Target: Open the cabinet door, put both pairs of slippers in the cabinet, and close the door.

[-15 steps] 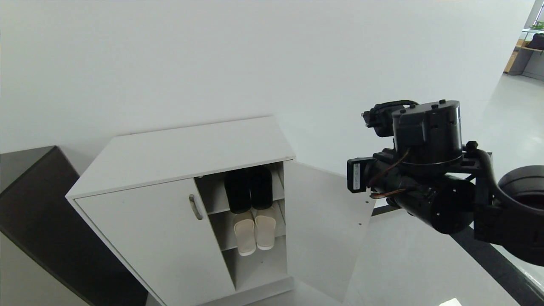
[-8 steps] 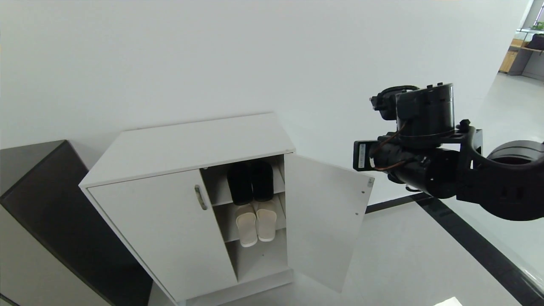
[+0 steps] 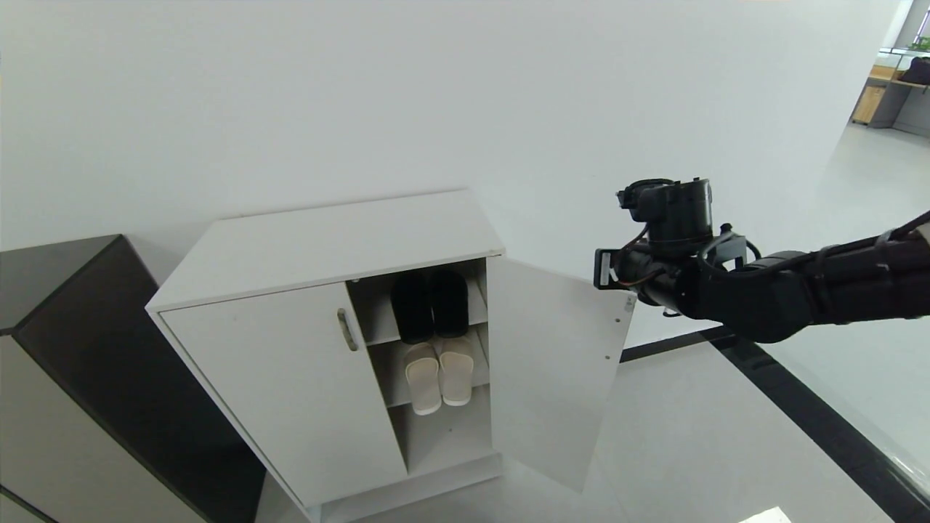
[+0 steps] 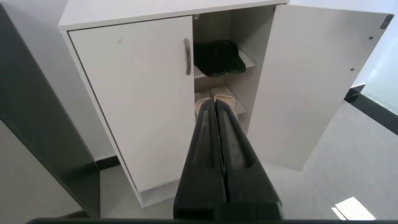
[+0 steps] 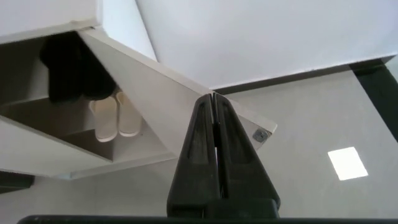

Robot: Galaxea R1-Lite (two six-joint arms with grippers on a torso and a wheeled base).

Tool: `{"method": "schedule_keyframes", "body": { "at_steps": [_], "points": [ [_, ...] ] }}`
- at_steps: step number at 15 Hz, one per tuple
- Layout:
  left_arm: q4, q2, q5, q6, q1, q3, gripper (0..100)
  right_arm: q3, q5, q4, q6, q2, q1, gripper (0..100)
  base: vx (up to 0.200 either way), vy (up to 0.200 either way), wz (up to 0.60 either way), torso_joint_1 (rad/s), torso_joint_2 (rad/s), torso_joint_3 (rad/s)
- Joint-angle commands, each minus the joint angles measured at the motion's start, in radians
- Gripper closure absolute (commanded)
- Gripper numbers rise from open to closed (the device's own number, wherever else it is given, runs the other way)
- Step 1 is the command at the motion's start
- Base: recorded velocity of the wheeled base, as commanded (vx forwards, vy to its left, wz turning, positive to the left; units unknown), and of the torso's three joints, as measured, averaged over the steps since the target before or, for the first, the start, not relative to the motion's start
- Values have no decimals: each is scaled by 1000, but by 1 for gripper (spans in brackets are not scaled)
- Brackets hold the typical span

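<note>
Head view: black slippers [image 3: 430, 305] and beige slippers [image 3: 438, 374] lie shelved inside the cabinet [image 3: 327, 240], door [image 3: 556, 370] open. Right gripper [image 5: 214, 102], fingers [image 5: 202, 137] together, is by the door's free corner; press its outer face, swinging steadily shut.

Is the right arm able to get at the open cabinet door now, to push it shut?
Probably yes. The right tool, shut, hangs near the free top corner of the open door, with nothing between them; black slippers and white slippers sit clear of its swing.
</note>
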Motion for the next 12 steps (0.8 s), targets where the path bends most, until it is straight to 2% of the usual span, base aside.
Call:
{"method": "schedule_keyframes", "body": {
  "at_steps": [1,12],
  "points": [
    [1,0,0,0,0,0,100,-52,22,-2,1,105,-41,100,0,0,0,0,0,0],
    [-1,0,0,-5,0,0,100,-130,32,-48,-1,228,-76,100,0,0,0,0,0,0]
  ]
}}
